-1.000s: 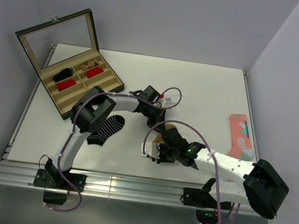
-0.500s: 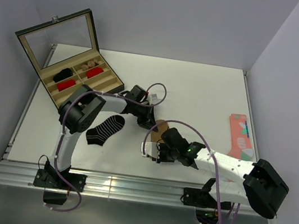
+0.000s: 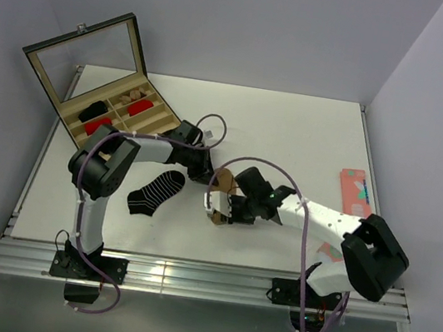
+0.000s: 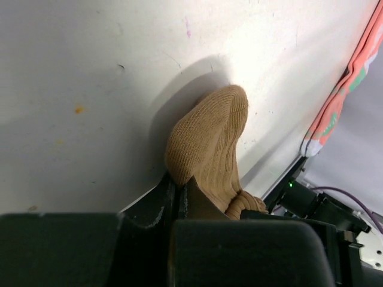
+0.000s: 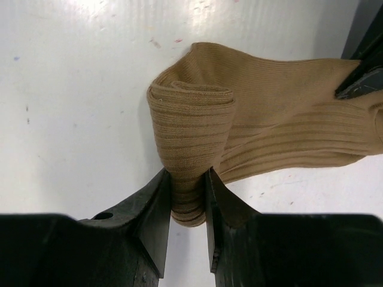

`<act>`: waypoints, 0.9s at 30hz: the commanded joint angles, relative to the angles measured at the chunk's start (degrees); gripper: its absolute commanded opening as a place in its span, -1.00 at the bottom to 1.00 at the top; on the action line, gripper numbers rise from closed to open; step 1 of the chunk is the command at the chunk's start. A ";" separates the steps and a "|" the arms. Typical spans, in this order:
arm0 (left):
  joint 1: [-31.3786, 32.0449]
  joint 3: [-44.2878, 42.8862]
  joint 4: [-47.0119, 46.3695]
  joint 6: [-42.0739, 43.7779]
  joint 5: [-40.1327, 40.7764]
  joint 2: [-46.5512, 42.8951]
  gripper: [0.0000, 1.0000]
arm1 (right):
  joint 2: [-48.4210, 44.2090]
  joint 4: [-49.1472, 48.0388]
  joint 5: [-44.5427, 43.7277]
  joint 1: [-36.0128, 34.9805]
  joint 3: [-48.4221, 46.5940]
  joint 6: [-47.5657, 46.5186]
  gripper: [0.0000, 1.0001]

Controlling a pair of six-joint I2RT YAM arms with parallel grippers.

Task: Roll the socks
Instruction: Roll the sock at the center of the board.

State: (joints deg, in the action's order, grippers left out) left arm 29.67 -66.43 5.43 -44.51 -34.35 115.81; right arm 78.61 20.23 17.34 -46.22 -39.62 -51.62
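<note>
The tan-brown sock (image 3: pixel 225 183) lies mid-table between both grippers. My left gripper (image 3: pixel 206 172) is shut on one end of it; in the left wrist view the sock (image 4: pixel 209 140) runs away from the closed jaws of the gripper (image 4: pixel 179 190). My right gripper (image 3: pixel 224 208) is shut on the rolled end; in the right wrist view the roll (image 5: pixel 190 134) is pinched in the gripper (image 5: pixel 188 197), and the rest of the sock spreads flat to the right. The black sock with white stripes (image 3: pixel 156 191) lies flat to the left, untouched.
An open black case (image 3: pixel 124 169) with red bundles (image 3: pixel 98 124) stands at the back left. A coral-pink patterned sock (image 3: pixel 354 191) lies at the right edge and also shows in the left wrist view (image 4: pixel 342 98). The left finger (image 5: pixel 362 76) shows in the right wrist view.
Both grippers have moved left across the table with the tan sock held between them. The black striped sock has not moved.
</note>
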 commanded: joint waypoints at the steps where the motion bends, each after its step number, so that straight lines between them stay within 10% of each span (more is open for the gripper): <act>1: -1.55 1.04 -1.21 1.01 7.89 -3.13 -0.99 | 4.35 16.05 9.89 3.41 -6.07 -3.30 -0.68; 24: 0.03 6.76 -9.47 -1.28 7.71 -4.36 -0.99 | 32.22 44.46 22.82 8.69 -29.72 -12.12 -0.68; 27: 0.56 8.16 -10.79 -2.15 8.94 -5.32 -0.71 | 32.84 44.12 22.56 9.04 -30.43 -9.57 -0.68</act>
State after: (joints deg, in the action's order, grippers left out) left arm 30.48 -59.77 -0.97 -46.50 -31.59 112.01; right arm 109.12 55.59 39.72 -37.10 -70.78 -64.95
